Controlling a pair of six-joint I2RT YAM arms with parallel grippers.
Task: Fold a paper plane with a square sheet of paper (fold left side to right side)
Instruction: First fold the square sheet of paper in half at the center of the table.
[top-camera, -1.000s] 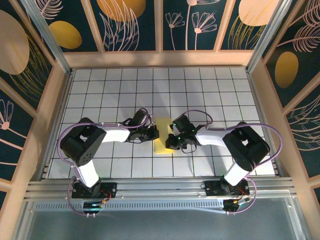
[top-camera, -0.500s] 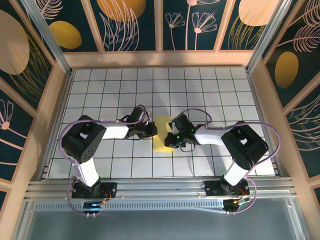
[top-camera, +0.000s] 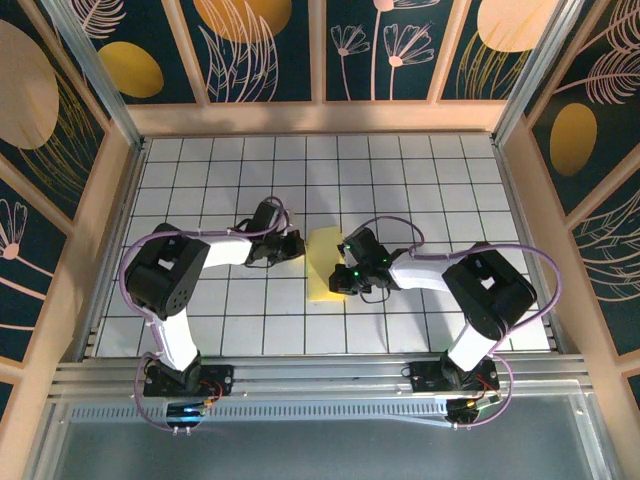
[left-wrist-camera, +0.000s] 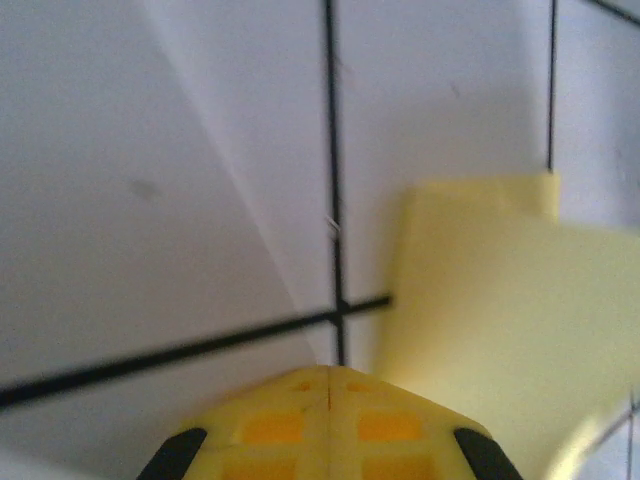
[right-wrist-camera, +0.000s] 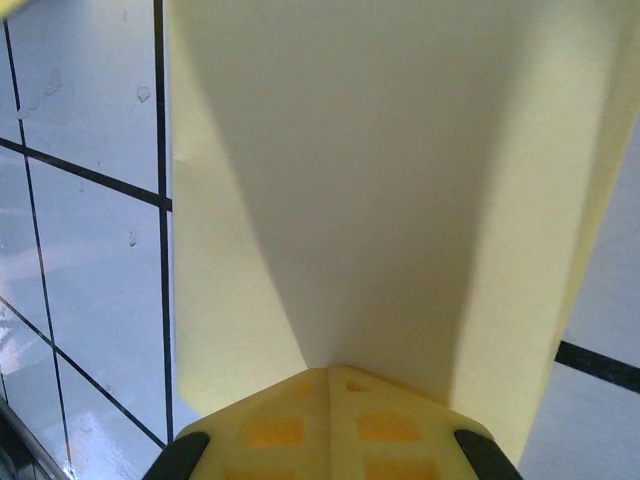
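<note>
From above, the yellow paper (top-camera: 324, 262) is lying on the white tiles (top-camera: 420, 180) between the closed left gripper (top-camera: 296, 247) and the closed right gripper (top-camera: 339, 282). Close up, the wrist cameras are showing its smooth, folded face.

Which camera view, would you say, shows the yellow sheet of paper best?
Top external: the sheet of paper shows nearly whole, outline included. Left wrist catches one corner part; right wrist is so close it is cropped.
</note>
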